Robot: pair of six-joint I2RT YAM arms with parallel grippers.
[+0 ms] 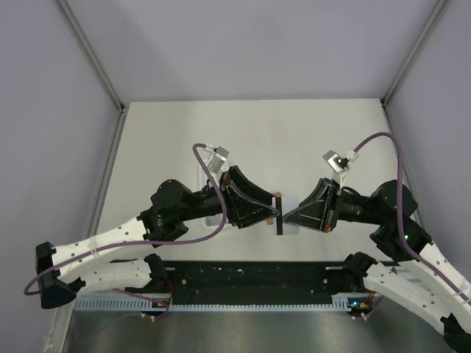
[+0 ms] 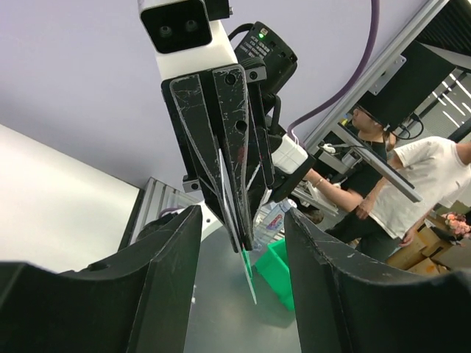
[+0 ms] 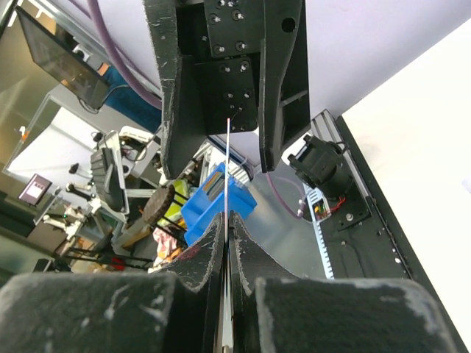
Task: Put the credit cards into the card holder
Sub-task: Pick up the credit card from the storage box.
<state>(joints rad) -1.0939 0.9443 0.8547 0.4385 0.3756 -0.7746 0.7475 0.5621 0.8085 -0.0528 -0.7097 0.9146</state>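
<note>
My right gripper (image 1: pixel 286 218) is shut on a thin grey credit card (image 1: pixel 288 209) with a dark stripe and holds it edge-on above the table. In the right wrist view the card (image 3: pixel 229 169) sticks out past the closed fingertips. My left gripper (image 1: pixel 274 208) faces it, jaws wide apart, and the card's free end (image 2: pixel 249 278) lies between its fingers without touching them. Small orange-brown patches of the card holder (image 1: pixel 277 197) show at the left fingertips. I cannot tell whether it lies on the table below. Other cards are hidden.
A white tray (image 1: pixel 213 218) lies on the table under the left arm. The black base plate (image 1: pixel 250 279) runs along the near edge. Frame posts (image 1: pixel 92 62) stand at the back corners. A green bin (image 2: pixel 274 272) and people are beyond the table.
</note>
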